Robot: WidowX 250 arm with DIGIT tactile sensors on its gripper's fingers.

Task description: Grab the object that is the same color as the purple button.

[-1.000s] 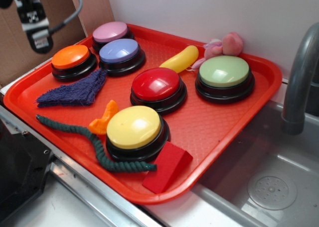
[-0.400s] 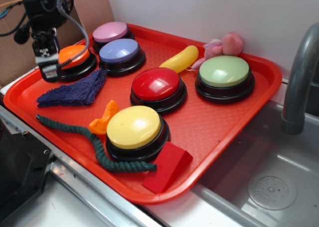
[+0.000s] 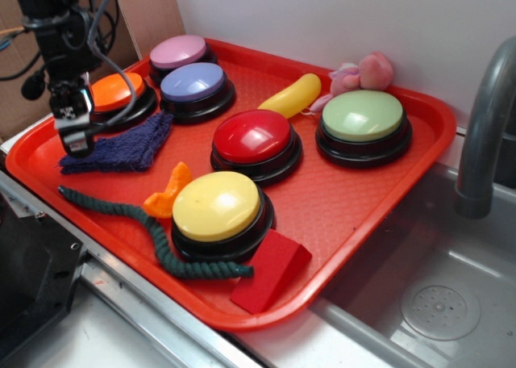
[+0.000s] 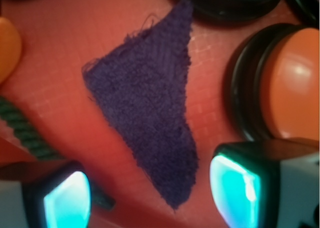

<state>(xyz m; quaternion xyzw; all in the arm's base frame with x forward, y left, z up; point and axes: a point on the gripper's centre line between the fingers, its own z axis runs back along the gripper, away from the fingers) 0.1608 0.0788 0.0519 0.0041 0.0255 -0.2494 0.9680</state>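
Red tray [image 3: 355, 198] sits on the counter beside a sink [image 3: 439, 303]. The purple cloth [image 3: 121, 150] lies flat on the tray's left part, roughly triangular, one tip reaching up between the orange button [image 3: 117, 94] and the blue-violet button [image 3: 193, 84], touching or nearly touching both bases. In the wrist view the cloth [image 4: 150, 108] fills the centre, narrow tip pointing toward the camera end, orange button [image 4: 295, 83] just to its right.

Gripper [image 3: 74, 142] hangs over the cloth's left end, in front of the orange button. Jaws are open: wrist view shows the two fingers [image 4: 240, 188] spread wide with the cloth's narrow tip between them, nothing gripped. The fingertips are above the tray, not touching it.

Other things on the tray:
- pink button [image 3: 179, 52] at the back left
- red button [image 3: 254, 138] in the middle
- green button [image 3: 363, 116] back right
- yellow button [image 3: 216, 207] front centre
- dark green rope [image 3: 145, 223] curving round the yellow button's front, also at the wrist view's left edge [image 4: 20, 133]
- small orange piece [image 3: 168, 192] just left of the yellow button
- red block [image 3: 270, 271] at the front rim
- yellow banana-shaped piece [image 3: 292, 95] and pink soft toy [image 3: 363, 71] at the back

Grey faucet [image 3: 488, 126] stands to the right.
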